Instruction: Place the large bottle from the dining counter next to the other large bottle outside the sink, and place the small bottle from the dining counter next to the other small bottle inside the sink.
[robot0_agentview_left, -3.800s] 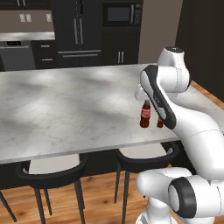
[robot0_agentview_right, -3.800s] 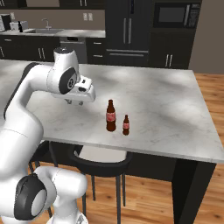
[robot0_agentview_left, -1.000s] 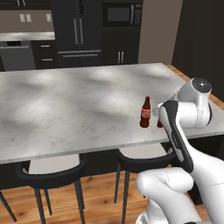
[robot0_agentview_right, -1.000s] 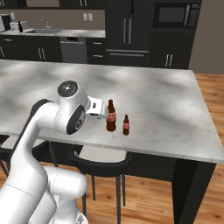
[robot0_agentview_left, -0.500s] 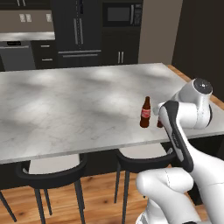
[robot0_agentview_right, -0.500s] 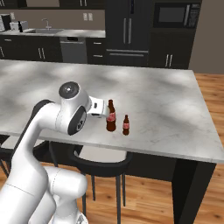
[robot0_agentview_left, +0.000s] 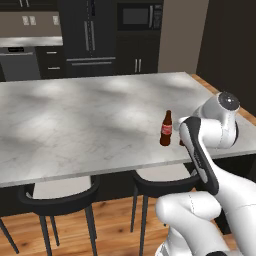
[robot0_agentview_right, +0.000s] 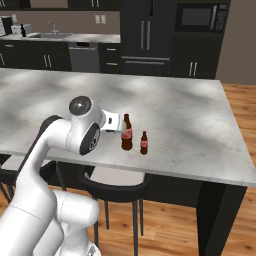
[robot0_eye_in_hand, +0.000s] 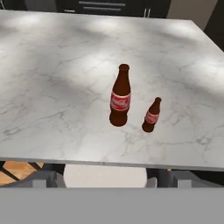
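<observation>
— Where do we have the fingers?
— In the right base view we see them at the end of the white hand, held high at the near side of the counter, still well short of the large cola bottle. They stand spread wide and hold nothing. The tips themselves are small and hard for us to make out there.
— And from the hand?
— We look along the counter at both bottles upright near its front edge: the large cola bottle with its red label, and the small cola bottle just beside it on the right, not touching.
— The left base view?
— The large cola bottle shows plainly on the counter; the arm covers nearly all of the small one, and the hand is hidden behind the forearm. Black stools sit under the edge, their legs cut off at the bottom.
— The sink?
— Far back at upper left in the right base view, with a faucet; its inside is too small for us to read.
</observation>
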